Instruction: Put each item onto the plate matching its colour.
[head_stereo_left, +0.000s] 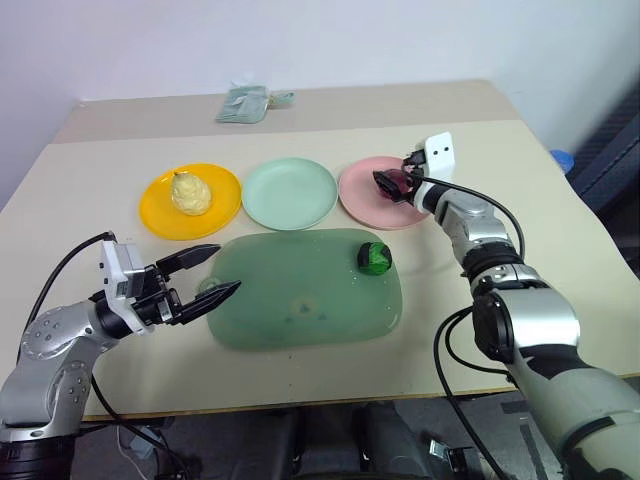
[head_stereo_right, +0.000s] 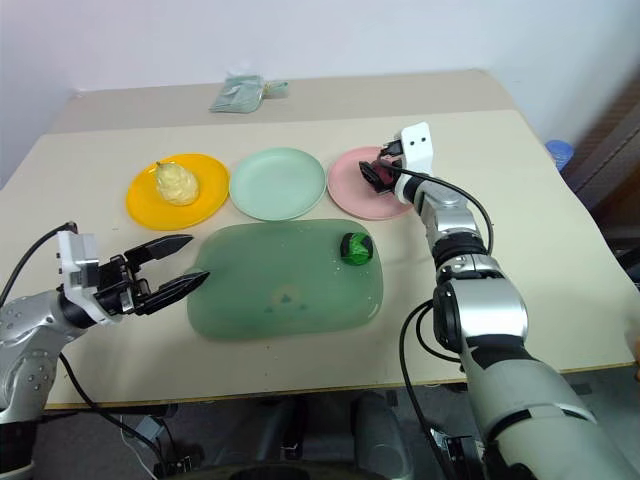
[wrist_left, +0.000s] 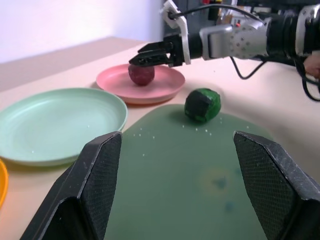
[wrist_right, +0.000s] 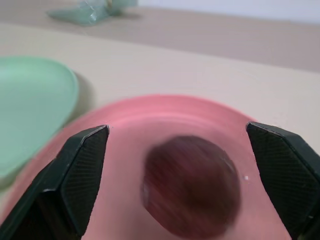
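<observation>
The right gripper (wrist_right: 180, 185) has its fingers spread wide on either side of the maroon ball (wrist_left: 141, 74), which sits free on the pink plate (head_stereo_left: 365, 205) at the far right. To finish well, I would draw straight back without nudging the ball. The left gripper (head_stereo_left: 205, 275), partly open and empty, waits at the near left; the green ball (head_stereo_left: 375, 258) lies on the mat (head_stereo_left: 300, 310).

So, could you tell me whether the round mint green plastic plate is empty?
Empty: the mint green plate shows bare; the green-and-black ball sits on the translucent green mat.
</observation>
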